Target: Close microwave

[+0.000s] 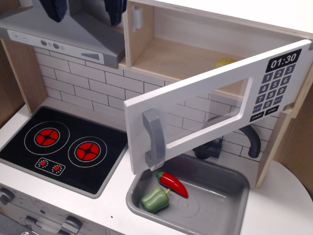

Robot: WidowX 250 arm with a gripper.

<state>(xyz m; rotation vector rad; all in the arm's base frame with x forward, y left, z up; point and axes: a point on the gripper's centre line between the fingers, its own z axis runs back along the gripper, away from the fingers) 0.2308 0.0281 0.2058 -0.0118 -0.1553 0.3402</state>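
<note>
The microwave (161, 49) is a pale-wood box at the upper middle, and its cavity stands open. Its white door (195, 100), hinged at the right, swings far out toward me. The door has a grey vertical handle (154, 139), a clear window and a black keypad (277, 85) showing 01:30. A small yellow object (225, 62) lies inside the cavity. My gripper (84, 10) is at the top left in front of the hood. Its two dark fingers (54, 9) are wide apart and hold nothing. It is well left of the door and touches nothing.
A grey slanted extractor hood (63, 36) sits at the top left. A black hob with two red burners (63, 147) lies below it. A grey sink (230, 205) holds a red pepper (172, 182) and a green pepper (155, 198). A dark faucet (250, 139) stands behind the door.
</note>
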